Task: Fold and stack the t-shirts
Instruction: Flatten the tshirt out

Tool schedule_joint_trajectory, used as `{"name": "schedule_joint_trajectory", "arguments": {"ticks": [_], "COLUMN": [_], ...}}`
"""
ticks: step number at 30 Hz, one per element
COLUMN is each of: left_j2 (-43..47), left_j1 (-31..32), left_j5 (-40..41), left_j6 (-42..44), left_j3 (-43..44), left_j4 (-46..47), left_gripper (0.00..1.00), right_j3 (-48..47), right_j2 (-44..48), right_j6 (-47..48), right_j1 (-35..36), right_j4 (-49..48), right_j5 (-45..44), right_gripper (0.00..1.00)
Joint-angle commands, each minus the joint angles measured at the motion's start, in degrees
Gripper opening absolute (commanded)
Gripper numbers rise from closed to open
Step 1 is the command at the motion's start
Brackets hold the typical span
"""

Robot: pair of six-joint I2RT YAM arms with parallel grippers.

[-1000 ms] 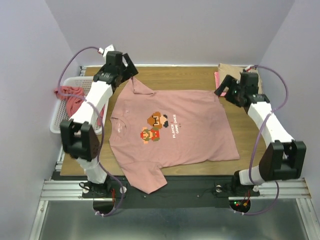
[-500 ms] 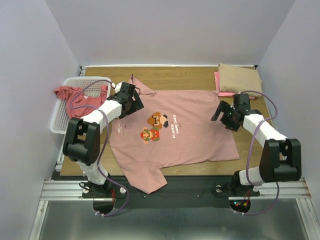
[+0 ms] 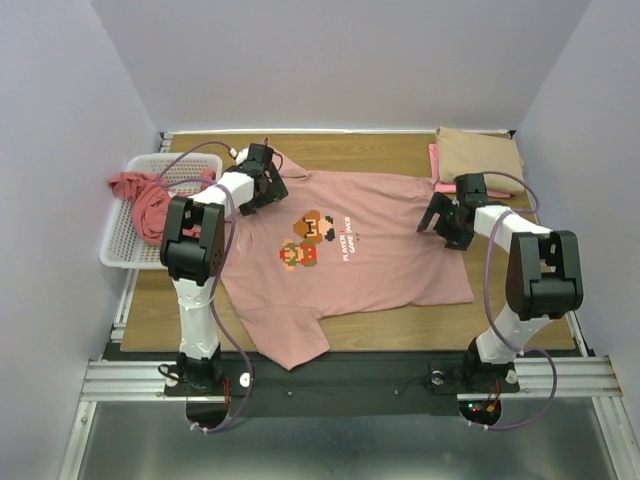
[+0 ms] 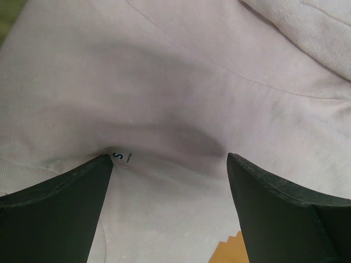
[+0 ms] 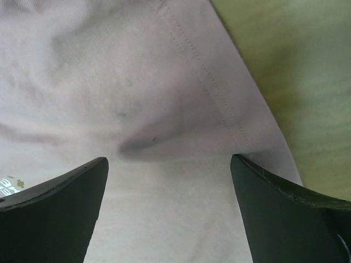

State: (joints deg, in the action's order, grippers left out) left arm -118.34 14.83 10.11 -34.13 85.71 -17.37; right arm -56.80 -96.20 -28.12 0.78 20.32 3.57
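Dusty-pink t-shirt (image 3: 380, 275) laid flat, left tool (image 4: 170, 158) and right tool (image 5: 169, 160) spread wide, gripping nothing

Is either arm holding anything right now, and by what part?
Nothing is held. Both sets of jaws stand open: the left gripper at the collar area of the dusty-pink t-shirt, the right gripper at its hem edge.

the dusty-pink t-shirt (image 3: 390, 265) is laid spread flat, chest up, on the table (image 3: 370, 155), with a pixel graphic (image 3: 305, 240) seen at its middle. the coral-red t-shirt (image 3: 145, 195) is heaped crumpled in the basket (image 3: 120, 250). the tan t-shirt (image 3: 478, 152) is stacked folded on the bright pink t-shirt (image 3: 434, 158) at the far right corner.
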Motion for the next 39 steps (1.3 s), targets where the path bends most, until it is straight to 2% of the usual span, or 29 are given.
{"name": "schedule_joint_trajectory", "arguments": {"ticks": [1, 5, 9, 11, 16, 17, 20, 24, 26, 28, 29, 34, 39], "left_j2": [-4.34, -8.21, -12.17, -12.00, -4.46, 0.00, 8.54, 28.31, 37.34, 42.30, 46.76, 58.65, 70.87], "left_j1": [-2.00, -2.35, -2.44, -2.44, -2.09, -1.65, -0.77, 3.70, 6.51, 9.76, 12.91, 20.58, 31.03], "left_j5": [-0.79, -0.88, -2.72, -3.60, -4.13, -3.78, -2.99, -0.71, 0.52, 0.35, 0.09, -2.44, -8.88], "left_j6": [2.66, 4.16, 5.56, 6.00, 5.66, 5.39, 3.29, -2.24, -8.03, -14.61, -16.65, -30.87, -43.89], "left_j3": [5.07, 10.95, 17.98, 18.26, 13.00, 11.34, 1.07, -17.62, -23.72, -31.61, -34.10, -49.46, -60.83], "left_j4": [-2.58, -4.43, -6.63, -6.80, -6.81, -6.54, -4.36, -4.07, -6.71, -9.34, -11.70, -20.76, -19.37], "left_gripper": [0.98, 0.98, 0.98, 0.98, 0.98, 0.98, 0.98, 0.98, 0.98, 0.98, 0.98, 0.98, 0.99], "right_j3": [-2.96, -4.81, -4.56, -4.11, -3.41, -3.15, -0.79, 4.93, 7.65, 11.34, 12.57, 16.80, 17.60], "right_j2": [-6.97, -9.26, -7.69, -6.55, 0.55, 1.80, 8.10, 16.56, 20.16, 24.80, 25.97, 31.86, 32.92], "right_j6": [-0.53, -0.62, -0.71, -0.19, 0.70, 0.35, -0.62, -1.06, -1.93, -2.64, -3.25, -4.49, -5.37], "right_j1": [-0.07, -0.07, -0.07, 0.01, -0.07, -0.07, 0.01, -0.07, -0.07, -0.07, -0.07, -0.07, -0.07], "right_j4": [-2.30, -2.39, -2.30, -2.21, -1.95, -1.86, -1.68, -0.98, -0.28, 0.25, 0.69, 2.27, 2.53], "right_j5": [-3.22, -3.31, -2.08, -1.73, 1.16, 1.43, 2.75, 2.14, 1.61, 1.61, 2.05, 1.18, 0.38], "right_gripper": [1.00, 1.00, 1.00, 1.00, 1.00, 1.00, 1.00, 1.00, 1.00, 1.00, 1.00, 1.00, 1.00]}}
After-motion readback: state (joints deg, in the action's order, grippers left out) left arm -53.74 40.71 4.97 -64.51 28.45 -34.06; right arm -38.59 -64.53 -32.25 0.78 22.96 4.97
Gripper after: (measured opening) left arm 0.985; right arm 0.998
